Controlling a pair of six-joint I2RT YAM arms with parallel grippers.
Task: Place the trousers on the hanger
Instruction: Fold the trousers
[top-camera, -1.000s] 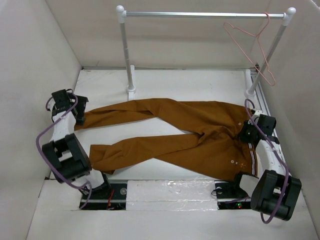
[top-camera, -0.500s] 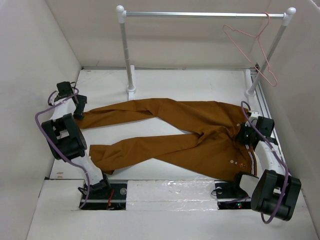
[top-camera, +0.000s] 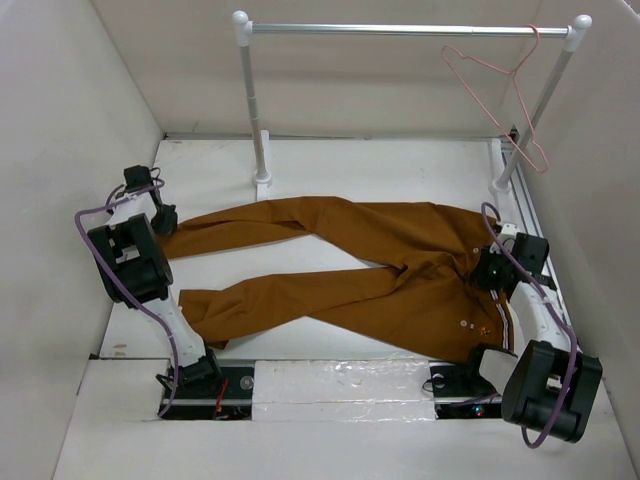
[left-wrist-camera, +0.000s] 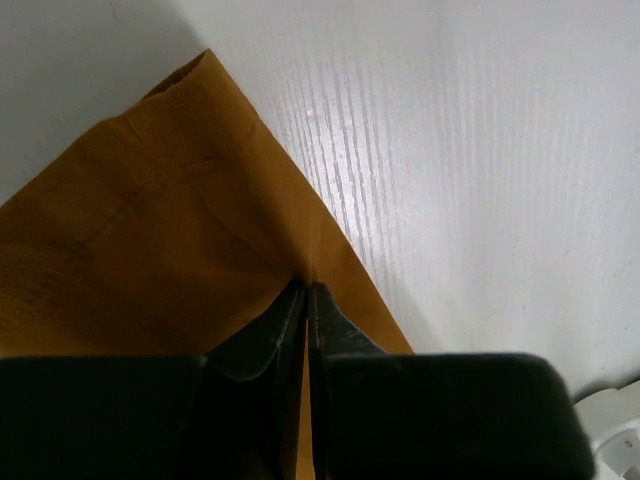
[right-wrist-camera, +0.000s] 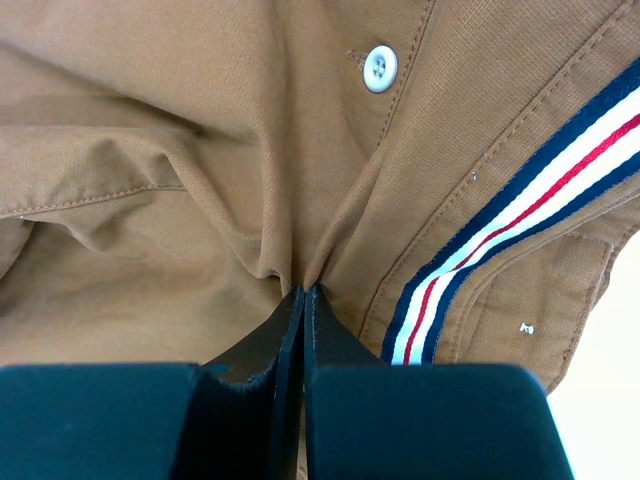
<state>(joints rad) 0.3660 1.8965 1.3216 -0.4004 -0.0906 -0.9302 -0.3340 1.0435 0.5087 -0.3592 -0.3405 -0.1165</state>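
The left gripper (left-wrist-camera: 305, 288) has just clamped the trousers (top-camera: 380, 270) by a hem; with the right gripper (right-wrist-camera: 303, 292) pinching the waistband, lifting can begin.

- The top camera sits high behind the arms and looks down on the whole table (top-camera: 380, 165)
- The left wrist camera looks past the left gripper (left-wrist-camera: 305, 295), very close to a leg end of the trousers (left-wrist-camera: 150, 240)
- The right wrist camera is very close to the waist
- The top view shows both spots too, only small
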